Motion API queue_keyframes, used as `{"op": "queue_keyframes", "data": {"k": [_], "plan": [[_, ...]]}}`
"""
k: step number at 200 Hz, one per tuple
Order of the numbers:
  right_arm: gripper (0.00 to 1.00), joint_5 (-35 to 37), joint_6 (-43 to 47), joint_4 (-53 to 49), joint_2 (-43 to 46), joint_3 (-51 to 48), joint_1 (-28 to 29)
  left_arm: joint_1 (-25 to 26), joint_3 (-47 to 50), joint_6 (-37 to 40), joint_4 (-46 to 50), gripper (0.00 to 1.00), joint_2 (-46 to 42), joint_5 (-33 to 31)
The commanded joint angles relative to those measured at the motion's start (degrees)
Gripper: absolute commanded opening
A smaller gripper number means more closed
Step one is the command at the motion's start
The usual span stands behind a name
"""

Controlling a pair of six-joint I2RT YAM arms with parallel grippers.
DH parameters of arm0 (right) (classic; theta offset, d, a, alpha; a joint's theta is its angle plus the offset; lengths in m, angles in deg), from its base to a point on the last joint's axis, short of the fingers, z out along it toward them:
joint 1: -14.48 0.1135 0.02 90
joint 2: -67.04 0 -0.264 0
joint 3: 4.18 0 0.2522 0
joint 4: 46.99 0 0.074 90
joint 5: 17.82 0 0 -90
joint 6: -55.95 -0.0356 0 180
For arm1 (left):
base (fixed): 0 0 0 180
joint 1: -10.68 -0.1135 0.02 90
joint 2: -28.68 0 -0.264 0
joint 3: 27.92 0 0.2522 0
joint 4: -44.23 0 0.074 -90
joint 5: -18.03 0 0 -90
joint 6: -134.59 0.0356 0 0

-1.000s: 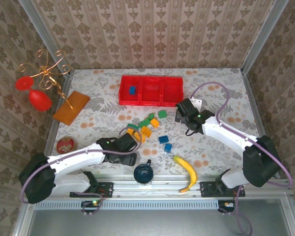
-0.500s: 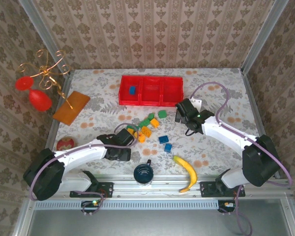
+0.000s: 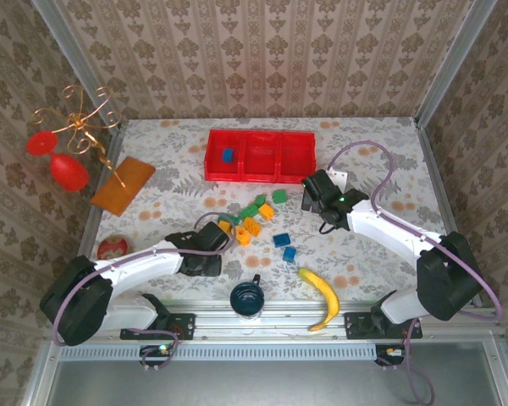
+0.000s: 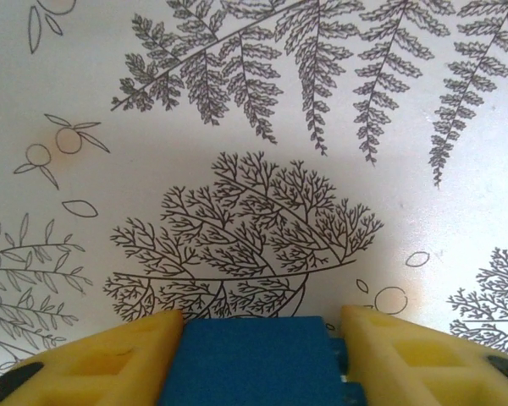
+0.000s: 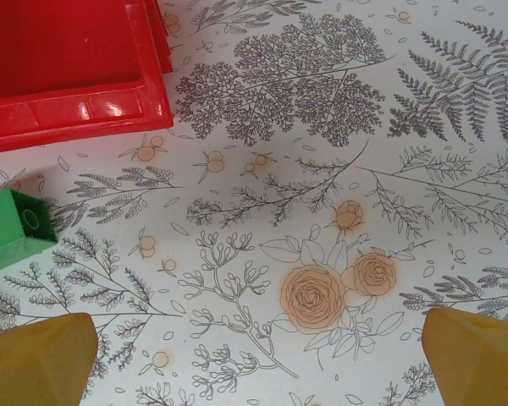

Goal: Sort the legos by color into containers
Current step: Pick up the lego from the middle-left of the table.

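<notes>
- The table (image 3: 381, 144) carries a flowered cloth. Its layout is the same as one second ago, except for the left arm.
- The red tray (image 3: 260, 178) lies at the far side, close to the right gripper. Its left compartment holds one blue piece (image 3: 227, 156), and the other two look empty.
- The left gripper (image 4: 258, 330) has moved down beside the pile. Its yellow fingers (image 4: 110, 359) are closing on a blue brick (image 4: 250, 359), with only bare cloth ahead of it in the wrist view.
- I judge from this that the pick is still under way. After that comes the carry to the left compartment, which is a long way across the pile.
- The right gripper (image 5: 256, 355) has hardly moved. It hangs near the tray's right corner with its jaws released and wide apart, holding nothing.
- A green brick (image 5: 13, 227) sits just to its side, near the tray wall. It looks like the likely next target for this arm.
- The banana (image 3: 322, 296) and the dark cup (image 3: 247, 298) rest at the near edge and are not part of the sorting.
- The loose legos (image 3: 250, 218), green and orange, lie clustered between the arms, and two blue ones (image 3: 281, 239) are nearer to the banana. Most of the task is therefore not yet done.
</notes>
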Motion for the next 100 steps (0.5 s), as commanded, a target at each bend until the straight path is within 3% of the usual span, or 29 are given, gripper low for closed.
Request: {"op": "queue_keyframes", "data": {"k": [1, 33, 100], "plan": [[1.0, 1.05, -1.85, -1.27, 0.06, 1.27, 0.35, -0.23, 1.95, -1.56, -1.12, 0.42, 0.74, 2.78], [1.0, 1.36, -1.96, -1.46, 1.76, 0.12, 0.35, -0.23, 2.13, -1.73, -0.79, 0.3, -0.42, 2.28], [1.0, 1.88, -2.37, -0.93, 2.3, -1.03, 0.35, -0.73, -1.32, -0.3, 1.98, 0.21, -3.68, -0.37]]}}
